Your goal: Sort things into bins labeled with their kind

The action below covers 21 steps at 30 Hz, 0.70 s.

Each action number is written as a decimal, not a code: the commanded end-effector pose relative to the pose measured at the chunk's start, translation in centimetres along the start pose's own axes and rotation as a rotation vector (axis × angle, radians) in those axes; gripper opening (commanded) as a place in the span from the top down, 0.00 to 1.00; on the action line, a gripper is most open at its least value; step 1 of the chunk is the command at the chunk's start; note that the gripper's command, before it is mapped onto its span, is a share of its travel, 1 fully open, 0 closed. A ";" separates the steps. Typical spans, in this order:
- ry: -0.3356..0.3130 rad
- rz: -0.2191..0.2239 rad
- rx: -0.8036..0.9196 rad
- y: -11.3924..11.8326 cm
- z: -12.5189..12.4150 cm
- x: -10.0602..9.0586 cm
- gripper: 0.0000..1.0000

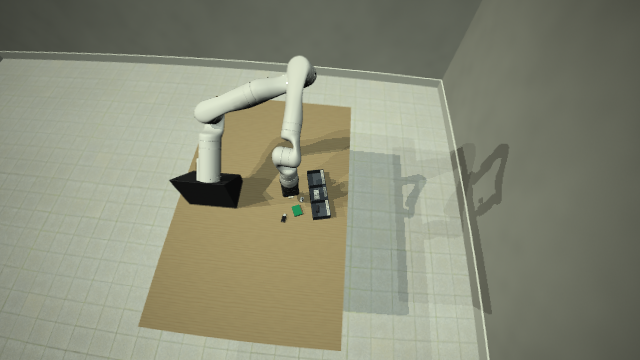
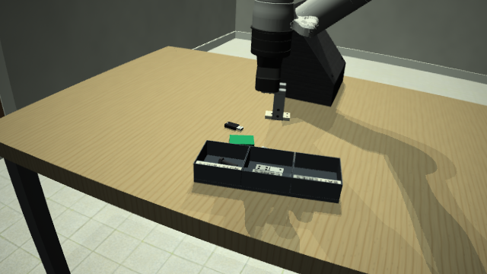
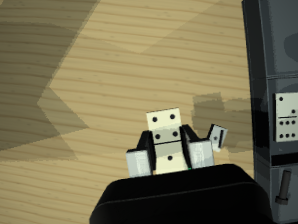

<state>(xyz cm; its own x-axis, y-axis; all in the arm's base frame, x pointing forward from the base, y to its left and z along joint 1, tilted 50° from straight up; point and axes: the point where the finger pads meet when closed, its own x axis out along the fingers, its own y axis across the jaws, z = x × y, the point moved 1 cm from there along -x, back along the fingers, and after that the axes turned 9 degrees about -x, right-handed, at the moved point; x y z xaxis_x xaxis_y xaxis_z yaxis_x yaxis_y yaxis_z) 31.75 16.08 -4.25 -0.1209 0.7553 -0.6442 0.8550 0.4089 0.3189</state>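
Observation:
My gripper (image 2: 278, 109) is shut on a white domino (image 2: 284, 116) with black dots and holds it level, low over the table, behind the bin row. The wrist view shows the domino (image 3: 165, 139) between the fingers. Three joined black bins (image 2: 268, 171) stand in a row, each with a label on its front rim. The middle bin holds another domino (image 2: 268, 168). The left bin holds a dark small thing (image 2: 222, 160). The right bin (image 2: 317, 167) looks empty. A black USB stick (image 2: 233, 125) and a green card (image 2: 241, 139) lie on the table by the left bin.
A small pale piece (image 3: 216, 137) lies on the table between my fingers and the bins (image 3: 273, 96). The arm's black base (image 2: 316, 72) stands behind the gripper. The table's front edge runs close below the bins.

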 end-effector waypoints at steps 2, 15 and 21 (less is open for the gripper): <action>-0.003 -0.001 -0.014 1.7 0.4 0.0 0.51; -0.004 -0.001 0.067 8.8 1.9 0.0 0.51; -0.004 -0.001 0.067 11.2 2.4 0.0 0.51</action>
<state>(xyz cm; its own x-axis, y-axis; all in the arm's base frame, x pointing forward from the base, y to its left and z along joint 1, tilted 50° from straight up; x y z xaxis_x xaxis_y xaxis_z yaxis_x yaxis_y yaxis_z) 41.25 19.00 -2.46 -0.1225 0.7546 -0.6447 0.8943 0.3656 0.2581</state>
